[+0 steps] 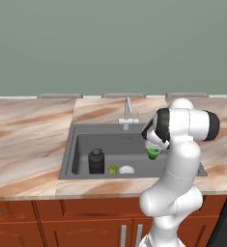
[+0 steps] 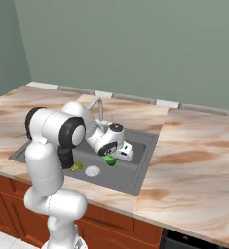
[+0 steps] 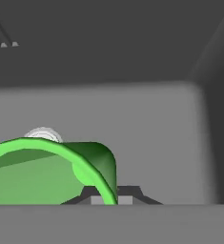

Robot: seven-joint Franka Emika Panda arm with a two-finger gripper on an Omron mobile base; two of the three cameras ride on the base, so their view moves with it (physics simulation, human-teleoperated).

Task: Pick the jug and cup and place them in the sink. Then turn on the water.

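My gripper (image 1: pixel 152 149) is shut on the rim of the bright green cup (image 1: pixel 153 154) and holds it low over the right part of the dark grey sink (image 1: pixel 82 144). In the right base view the cup (image 2: pixel 109 160) hangs under the gripper (image 2: pixel 111 156) inside the basin (image 2: pixel 136 168). The hand view has the cup (image 3: pixel 42 178) large at lower left, the gripper (image 3: pixel 108 196) at its rim, and the sink floor (image 3: pixel 156 138) beyond. The dark jug (image 1: pixel 96 161) stands upright on the sink's left side. No water shows at the faucet (image 1: pixel 128 112).
A white round drain (image 1: pixel 126 169) and a small yellow-green lump (image 1: pixel 113 169) lie near the sink's front wall, between jug and cup. The faucet (image 2: pixel 99 107) rises behind the basin. Marble counter (image 1: pixel 28 140) runs on both sides, with wooden cabinets below.
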